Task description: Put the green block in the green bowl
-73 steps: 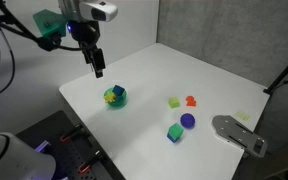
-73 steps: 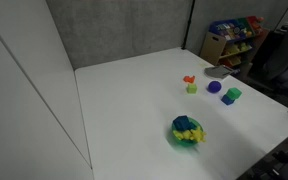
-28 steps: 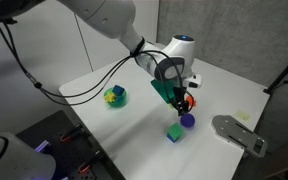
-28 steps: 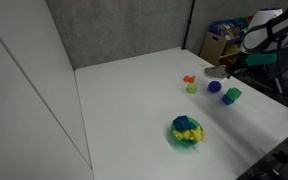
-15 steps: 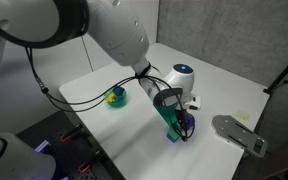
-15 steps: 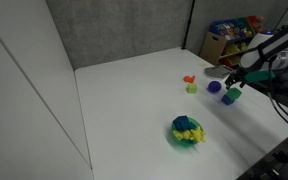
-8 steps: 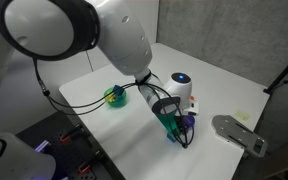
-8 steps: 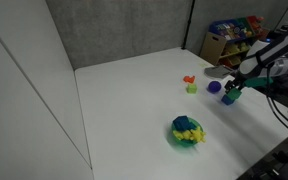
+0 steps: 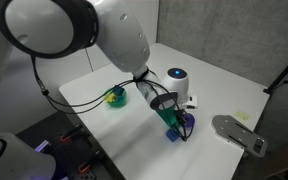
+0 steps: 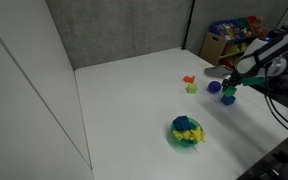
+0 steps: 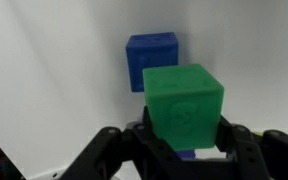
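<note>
The green block (image 11: 184, 105) fills the middle of the wrist view, pinched on both sides by the black fingers (image 11: 236, 142) of my gripper (image 11: 184, 138), which is shut on it. A blue cube (image 11: 152, 55) sits just behind it on the white table. In both exterior views the gripper (image 9: 175, 125) (image 10: 231, 90) is low over the table with the green block (image 9: 172, 133) (image 10: 230, 98) at its tips. The green bowl (image 9: 115, 97) (image 10: 187, 132) stands well apart from it and holds yellow and blue pieces.
A purple ball (image 10: 214, 87) lies right beside the gripper. A paler yellow-green block (image 10: 191, 88) and an orange piece (image 10: 188, 79) lie a little further off. A flat grey device (image 9: 238, 134) rests at the table's corner, near the edge. The arm's cable trails over the table.
The jaws have closed on the green block over the last second. The arm came down and across onto it.
</note>
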You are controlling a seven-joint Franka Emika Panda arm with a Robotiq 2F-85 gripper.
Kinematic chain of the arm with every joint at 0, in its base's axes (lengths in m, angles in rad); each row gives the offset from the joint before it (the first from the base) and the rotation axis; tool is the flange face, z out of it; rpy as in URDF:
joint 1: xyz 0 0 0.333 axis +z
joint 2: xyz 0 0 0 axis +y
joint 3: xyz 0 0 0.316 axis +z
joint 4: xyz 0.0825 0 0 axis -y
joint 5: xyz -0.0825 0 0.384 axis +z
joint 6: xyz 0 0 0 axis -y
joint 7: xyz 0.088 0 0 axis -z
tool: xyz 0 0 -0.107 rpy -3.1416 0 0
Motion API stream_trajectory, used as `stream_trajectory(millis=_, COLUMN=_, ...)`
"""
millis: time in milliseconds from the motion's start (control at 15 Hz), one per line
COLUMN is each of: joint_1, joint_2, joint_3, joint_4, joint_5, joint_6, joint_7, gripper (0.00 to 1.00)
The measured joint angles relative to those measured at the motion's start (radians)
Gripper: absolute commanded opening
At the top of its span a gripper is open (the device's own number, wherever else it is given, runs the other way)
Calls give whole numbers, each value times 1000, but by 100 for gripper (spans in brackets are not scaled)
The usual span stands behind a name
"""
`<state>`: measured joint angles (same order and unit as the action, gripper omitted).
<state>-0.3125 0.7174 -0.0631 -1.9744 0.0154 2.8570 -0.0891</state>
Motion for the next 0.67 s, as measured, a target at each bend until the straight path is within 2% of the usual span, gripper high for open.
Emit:
stream_trajectory(millis=333, joint_1=56, joint_2=-121, joint_3=54, joint_4=-77, joint_5=0, joint_6=0, joint_7=3, gripper=31)
stream_trajectory(millis=667, joint_1=156, joint_2=-225, joint_3=90, joint_4=-190, joint_5=3, joint_6=0, joint_7=18, gripper=31)
